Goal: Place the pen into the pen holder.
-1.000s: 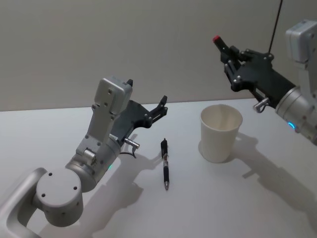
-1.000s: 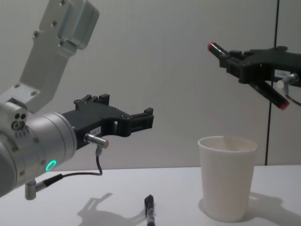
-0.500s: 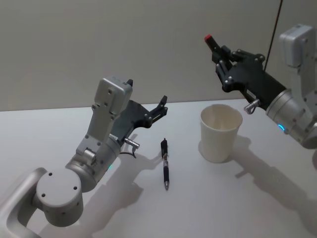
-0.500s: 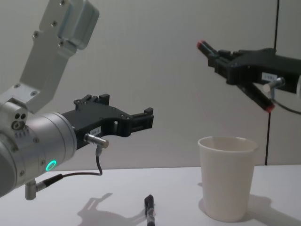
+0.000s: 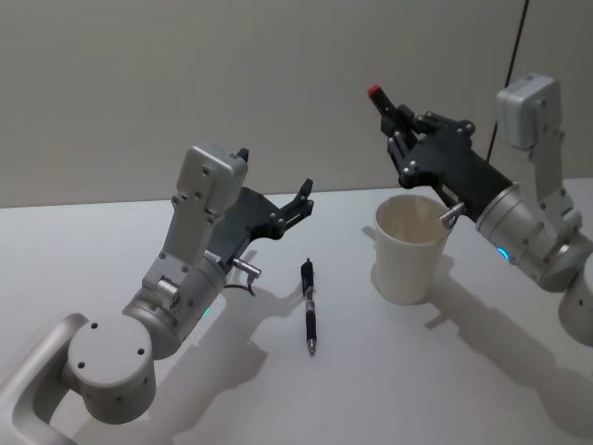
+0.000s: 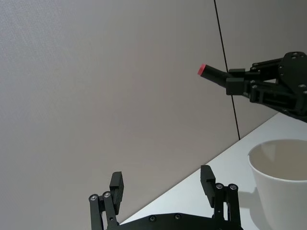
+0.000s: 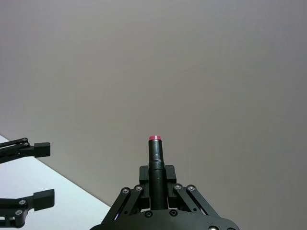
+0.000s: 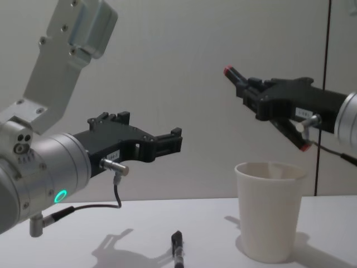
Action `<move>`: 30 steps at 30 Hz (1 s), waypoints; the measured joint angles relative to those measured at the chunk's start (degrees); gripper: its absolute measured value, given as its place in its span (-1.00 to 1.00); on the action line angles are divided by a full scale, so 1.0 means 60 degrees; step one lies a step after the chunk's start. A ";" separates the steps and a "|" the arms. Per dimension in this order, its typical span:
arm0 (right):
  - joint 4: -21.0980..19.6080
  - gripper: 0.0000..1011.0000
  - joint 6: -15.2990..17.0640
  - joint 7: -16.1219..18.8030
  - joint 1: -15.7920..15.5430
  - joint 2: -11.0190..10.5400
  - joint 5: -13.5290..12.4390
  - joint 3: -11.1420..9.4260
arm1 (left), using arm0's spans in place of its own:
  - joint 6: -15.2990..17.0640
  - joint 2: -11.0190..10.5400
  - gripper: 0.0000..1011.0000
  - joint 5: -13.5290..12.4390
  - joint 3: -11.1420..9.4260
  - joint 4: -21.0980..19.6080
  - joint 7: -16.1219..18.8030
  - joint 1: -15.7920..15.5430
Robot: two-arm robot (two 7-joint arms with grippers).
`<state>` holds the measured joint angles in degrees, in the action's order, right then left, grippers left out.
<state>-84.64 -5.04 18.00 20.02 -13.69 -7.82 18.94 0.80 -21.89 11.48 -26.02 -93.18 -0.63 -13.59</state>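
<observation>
Grey wall behind and a white table (image 5: 482, 389) underneath. Between them the pen (image 8: 233, 75) sits clamped in my right gripper (image 8: 249, 92). It is a dark barrel with red at both ends, tilted so one end points up toward the wall and the other slants down. That lower end hangs just above the rolled rim of the pen holder (image 8: 270, 215), toward its right side and not yet inside; whether it lines up in depth I cannot tell. The pick-up looks done, and what remains, I judge, is lowering the tip into the mouth and letting go. A second pen (image 5: 309, 311), black, lies flat on the table between the pen holder and my left gripper (image 5: 274, 172), which hovers spread wide, holding nothing. The pen holder is blank. Small white stickers (image 8: 304, 111) on both gripper bodies are too small to read.
</observation>
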 joint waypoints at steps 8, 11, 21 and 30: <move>0.0389 -0.63 -0.0157 -0.0001 0.0045 0.0147 -0.0031 0.0105 | 0.0000 0.0000 0.98 0.0000 -0.0001 0.0000 0.0000 0.0000; 0.0488 -0.63 -0.0179 -0.0002 0.0054 0.0168 -0.0031 0.0120 | 0.0000 0.0001 0.98 0.0000 0.0000 0.0000 0.0000 0.0000; 0.0897 -0.63 -0.0204 0.0051 0.0135 0.0241 -0.0020 0.0143 | 0.0000 0.0000 0.98 0.0000 0.0000 0.0000 0.0000 0.0000; 0.1131 -0.63 -0.0195 0.0180 0.0182 0.0298 0.0025 0.0195 | 0.0000 0.0000 0.98 0.0000 0.0000 0.0000 0.0000 0.0000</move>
<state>-77.85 -6.21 19.08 21.11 -11.90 -7.67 20.11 0.80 -21.89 11.48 -26.03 -93.18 -0.63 -13.59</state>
